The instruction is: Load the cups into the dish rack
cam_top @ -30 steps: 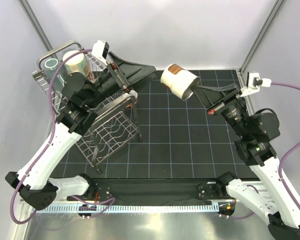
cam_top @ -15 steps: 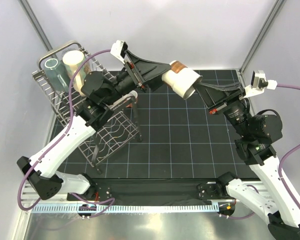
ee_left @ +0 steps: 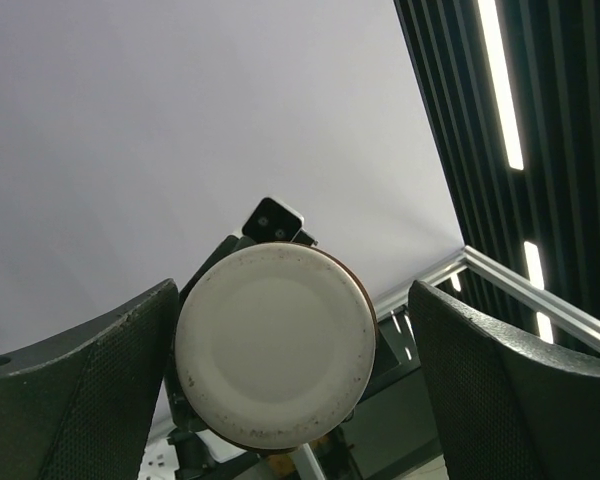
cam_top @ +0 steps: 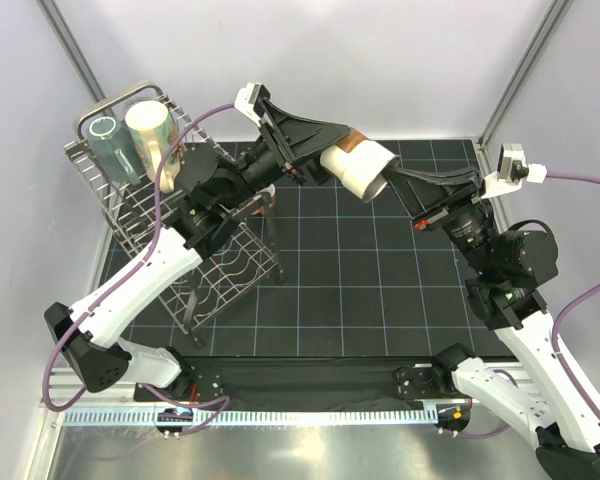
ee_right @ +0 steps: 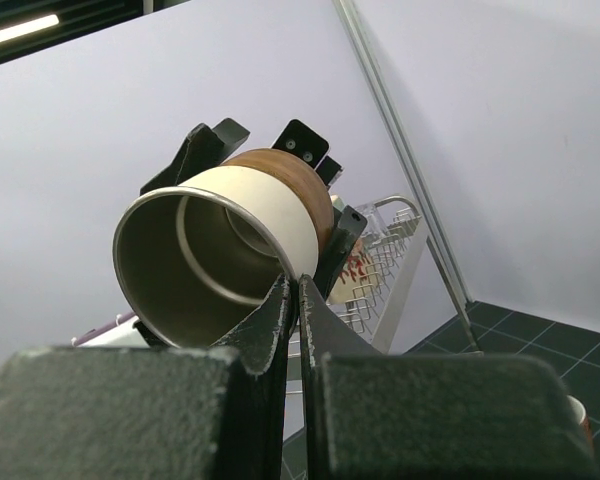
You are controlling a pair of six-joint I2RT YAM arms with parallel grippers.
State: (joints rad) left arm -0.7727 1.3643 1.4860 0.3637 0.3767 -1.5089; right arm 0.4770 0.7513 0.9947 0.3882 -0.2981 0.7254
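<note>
My right gripper (cam_top: pixel 387 180) is shut on the rim of the small brown-based cup (cam_top: pixel 356 165) and holds it on its side in the air over the table's far middle. In the right wrist view the fingers (ee_right: pixel 285 310) pinch the cup's wall (ee_right: pixel 270 205). My left gripper (cam_top: pixel 335 150) is open, and its jaws straddle the cup's brown base. In the left wrist view the cup's pale underside (ee_left: pixel 275 345) fills the gap, close to the left finger (ee_left: pixel 90 395). The silver wire dish rack (cam_top: pixel 215 265) stands at the left and holds the grey-teal tumbler (cam_top: pixel 105 140) and the cream mug (cam_top: pixel 152 135).
The rack's loop handle (cam_top: pixel 115 100) rises at its far end. The frame posts (cam_top: pixel 515 70) stand at the table's far corners. The black gridded mat (cam_top: pixel 370 290) covers the table. The rack and printed mug (ee_right: pixel 358 268) show behind the cup in the right wrist view.
My left arm has swung right from the rack, and its open jaws now straddle the cup's base. My right arm has kept the cup in place.
</note>
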